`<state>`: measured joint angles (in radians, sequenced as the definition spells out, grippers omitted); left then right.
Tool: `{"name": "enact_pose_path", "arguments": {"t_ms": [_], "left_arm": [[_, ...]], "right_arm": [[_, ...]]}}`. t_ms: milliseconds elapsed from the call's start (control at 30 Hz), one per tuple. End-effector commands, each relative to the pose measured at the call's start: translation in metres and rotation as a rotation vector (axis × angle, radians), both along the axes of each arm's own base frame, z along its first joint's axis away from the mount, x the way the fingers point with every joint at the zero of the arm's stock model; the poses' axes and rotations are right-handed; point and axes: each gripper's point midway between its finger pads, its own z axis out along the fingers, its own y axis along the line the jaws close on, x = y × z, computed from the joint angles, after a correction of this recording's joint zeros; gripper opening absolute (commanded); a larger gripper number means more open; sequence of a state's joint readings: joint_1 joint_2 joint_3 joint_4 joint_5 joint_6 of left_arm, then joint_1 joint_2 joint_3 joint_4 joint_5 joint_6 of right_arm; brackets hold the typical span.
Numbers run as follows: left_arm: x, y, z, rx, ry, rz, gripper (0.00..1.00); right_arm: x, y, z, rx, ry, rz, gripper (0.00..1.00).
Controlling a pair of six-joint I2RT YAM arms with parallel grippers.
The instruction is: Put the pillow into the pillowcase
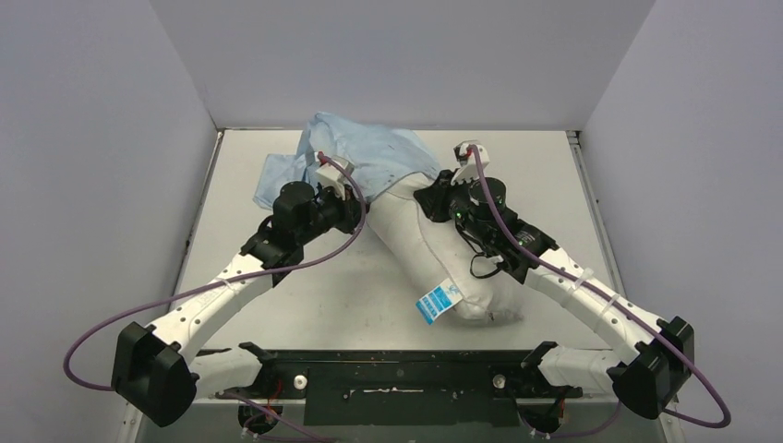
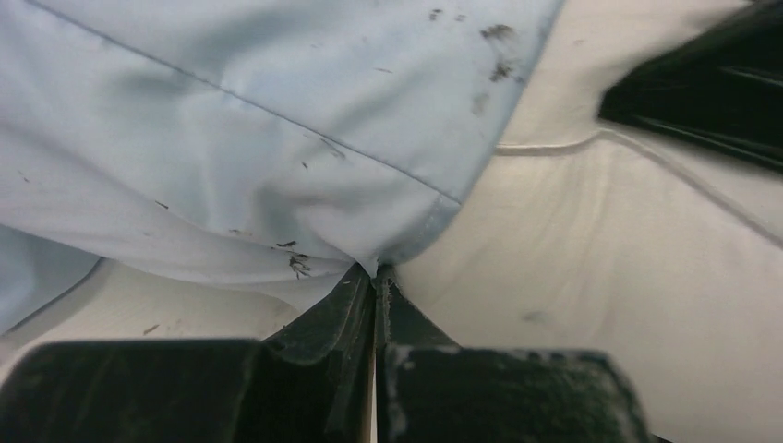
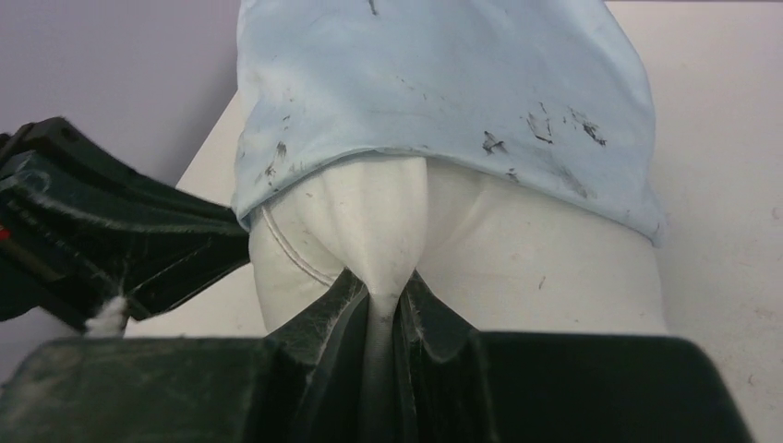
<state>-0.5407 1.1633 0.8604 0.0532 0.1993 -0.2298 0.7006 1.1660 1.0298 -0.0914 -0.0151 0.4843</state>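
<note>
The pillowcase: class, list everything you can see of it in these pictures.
The pillowcase is thin, light blue, wrinkled cloth with dark smudges and a stitched hem. It lies bunched at the far side of the table, its open end drawn over the far end of the pillow. The left gripper pinches its hem.

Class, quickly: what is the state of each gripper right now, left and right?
Left gripper: closed, pinching the edge of the pillowcase.
Right gripper: closed, pinching a fold of the pillow.
</note>
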Motion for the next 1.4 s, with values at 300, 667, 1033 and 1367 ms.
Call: {"name": "enact_pose_path", "arguments": {"t_ms": [300,667,1033,1367], "left_arm": [[-0.076,-0.06,0.135,-0.262,-0.197,-0.295,0.0],[-0.094,-0.073,0.159,-0.358,-0.202,-0.415,0.0],[-0.076,-0.085,0.111,-0.384,-0.129,-0.367,0.0],[-0.113,-0.054,0.203,-0.449,-0.19,-0.376,0.0]], "right_arm": [[0.056,-0.009,0.06,0.285,-0.191,-0.237,0.0],[0.067,-0.023,0.092,0.526,-0.204,-0.341,0.0],[0.069,-0.017,0.072,0.595,-0.139,-0.346,0.0],[-0.038,0.063,0.123,0.684,-0.013,0.241,0.0]]}}
